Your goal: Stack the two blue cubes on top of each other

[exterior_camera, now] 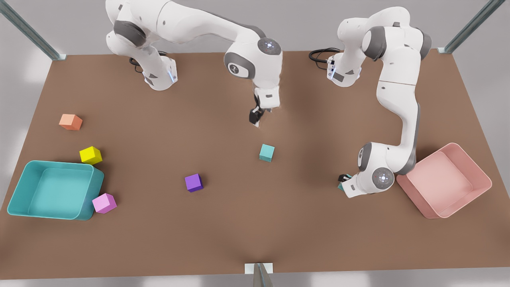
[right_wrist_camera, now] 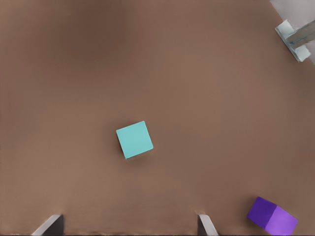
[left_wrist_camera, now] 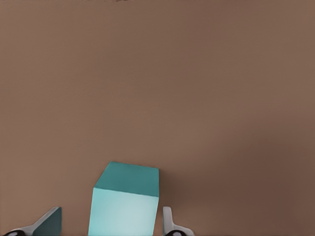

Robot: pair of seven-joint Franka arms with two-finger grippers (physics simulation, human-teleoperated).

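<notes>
Front view: my left claw (exterior_camera: 343,181) sits low over the brown worktop (exterior_camera: 223,231) on the front view's right, just beside the pink bin (exterior_camera: 484,175), with one blue cube (exterior_camera: 342,184) peeking out at its tip. From my left wrist, that cube (left_wrist_camera: 125,204) stands between my two fingers (left_wrist_camera: 168,221), which are spread a little wider than it; a narrow gap shows on at least one side, and I cannot tell whether the other side touches.

My right claw (exterior_camera: 255,118) hangs above the middle of the worktop, its fingers (right_wrist_camera: 206,225) spread wide with nothing between them. The second blue cube (exterior_camera: 267,152) lies flat on the worktop just ahead of it, well apart from the first, and my right wrist sees it (right_wrist_camera: 134,139) with the purple cube (right_wrist_camera: 271,216) off to one side.

On the front view's left a teal bin (exterior_camera: 24,187) rests, with a yellow cube (exterior_camera: 90,155) and a pink cube (exterior_camera: 104,203) right against it and an orange cube (exterior_camera: 71,122) farther back.
</notes>
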